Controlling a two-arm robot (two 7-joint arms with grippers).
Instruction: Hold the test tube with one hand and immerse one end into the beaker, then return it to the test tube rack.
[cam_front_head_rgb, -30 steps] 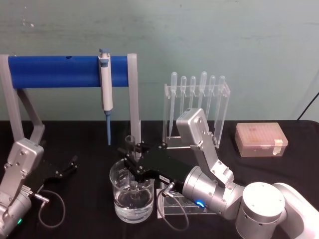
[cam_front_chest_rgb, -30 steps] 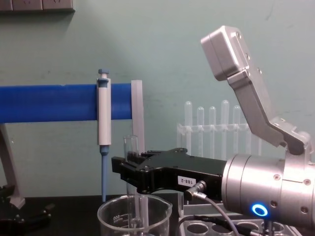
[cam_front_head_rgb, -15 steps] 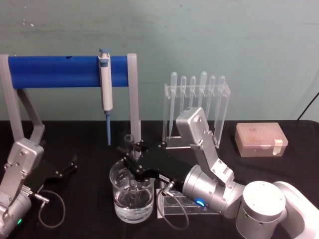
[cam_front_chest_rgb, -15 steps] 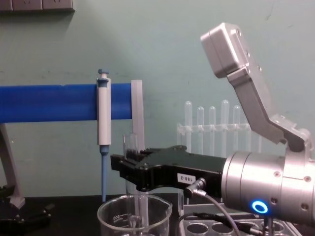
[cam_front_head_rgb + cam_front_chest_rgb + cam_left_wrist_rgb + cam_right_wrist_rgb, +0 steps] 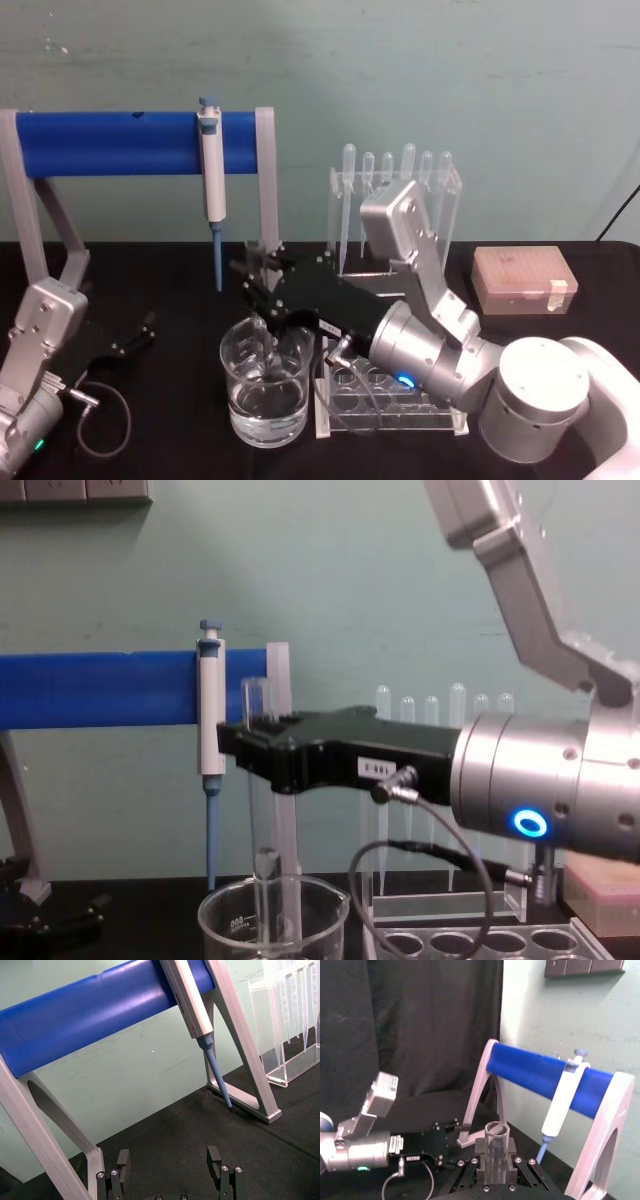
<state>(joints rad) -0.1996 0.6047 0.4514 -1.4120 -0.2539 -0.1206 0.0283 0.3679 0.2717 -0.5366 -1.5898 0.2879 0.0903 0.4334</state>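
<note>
Tube's hold: the test tube (image 5: 259, 810) is standing upright, open mouth up, gripped just under its rim. Most of its length is hanging free below the grip, which is leaving the bottom end clear for dipping.
Where the tube is: it is hanging straight over the beaker (image 5: 228, 922), its lower part reaching down into the mouth. From where I'm standing I cannot tell whether the tip is touching the liquid.
Beaker's spot: it is sitting on the black table (image 5: 180, 430) just beside the test tube rack (image 5: 395, 405) and is part full of clear liquid. I'd judge the trip back to the rack is going to be a short sideways one.
Right gripper: the right gripper (image 5: 257, 746) is pinching the glass from both sides, clamped on it. The right wrist view is showing the tube seated square between the pads (image 5: 481, 1152).
Right arm: it is reaching in from the right across the rack. The wrist is lying roughly level, and the elbow link is angling up in front of the test tube rack.
Left gripper: the left gripper (image 5: 135, 338) is held level above the table at the far left, well apart from the beaker. Its fingers are spread with nothing between them.
Stage: I'd say the dipping part is done, the tube is being lifted up out of the beaker, and the return to the rack is not yet done.
</note>
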